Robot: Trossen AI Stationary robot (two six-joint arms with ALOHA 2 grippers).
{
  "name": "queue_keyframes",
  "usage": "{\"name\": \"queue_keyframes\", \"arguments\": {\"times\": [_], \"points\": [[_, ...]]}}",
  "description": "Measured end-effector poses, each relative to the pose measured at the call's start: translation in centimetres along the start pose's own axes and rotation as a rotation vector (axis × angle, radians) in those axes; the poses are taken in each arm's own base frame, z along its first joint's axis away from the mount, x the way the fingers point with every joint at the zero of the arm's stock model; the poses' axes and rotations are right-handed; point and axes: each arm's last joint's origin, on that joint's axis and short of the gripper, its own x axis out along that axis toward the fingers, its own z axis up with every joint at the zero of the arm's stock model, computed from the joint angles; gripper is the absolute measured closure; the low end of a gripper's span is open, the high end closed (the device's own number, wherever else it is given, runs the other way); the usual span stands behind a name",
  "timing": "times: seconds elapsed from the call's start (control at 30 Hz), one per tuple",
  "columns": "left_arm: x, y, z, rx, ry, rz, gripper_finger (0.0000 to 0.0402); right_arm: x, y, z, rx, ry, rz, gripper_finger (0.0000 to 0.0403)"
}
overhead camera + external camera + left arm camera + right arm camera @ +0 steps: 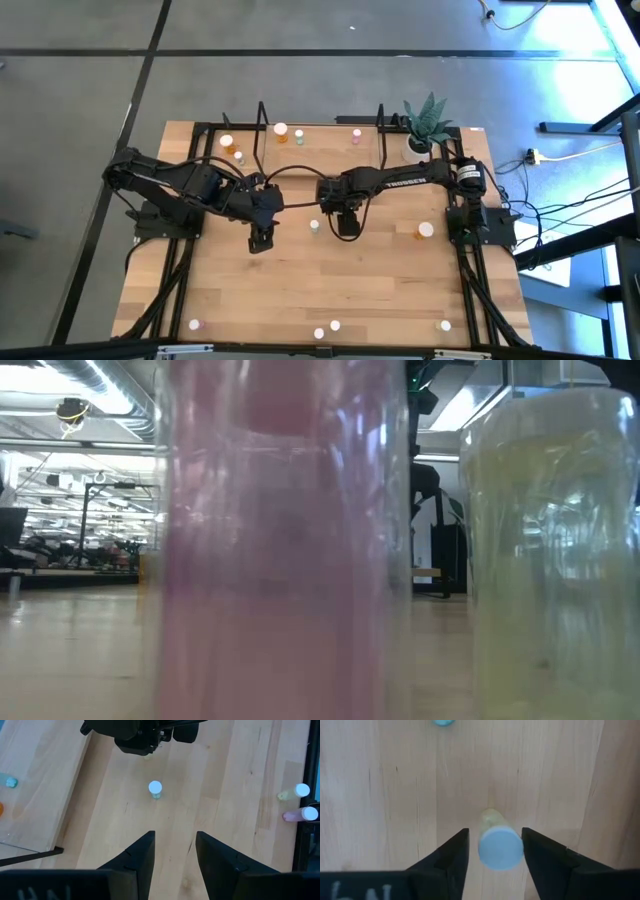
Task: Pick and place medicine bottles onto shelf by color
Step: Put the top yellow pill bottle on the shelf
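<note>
My right gripper points down at mid-table and is open. A whitish bottle with a white cap stands upright on the wood between its fingers. A green bottle stands just left of it and also shows in the left wrist view. My left gripper hangs open above the table with nothing between its fingers. The shelf at the far edge carries orange, green and pink bottles on its board. My right gripper's fingers come from above, one on each side of the whitish bottle's cap. Bare wood shows between one finger and the cap. The other finger lies right at the cap's edge, and I cannot tell whether it touches.
An orange bottle stands at the right. Several bottles stand along the near edge; a pink one and a whitish one fill the low view. A potted plant stands at the far right.
</note>
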Motion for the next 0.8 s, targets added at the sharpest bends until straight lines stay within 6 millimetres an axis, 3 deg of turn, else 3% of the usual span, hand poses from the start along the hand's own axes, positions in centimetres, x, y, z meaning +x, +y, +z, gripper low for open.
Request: {"name": "queue_keyframes", "arguments": {"times": [0.3,0.8], "points": [[0.0,0.0,0.0,0.0,0.0,0.0,0.0266,0.0,0.0,0.02,0.003,-0.002,0.0,0.0285],[0.0,0.0,0.0,0.0,0.0,0.0,0.0266,-0.02,-0.01,0.14,0.058,-0.013,0.002,0.0283]]}}
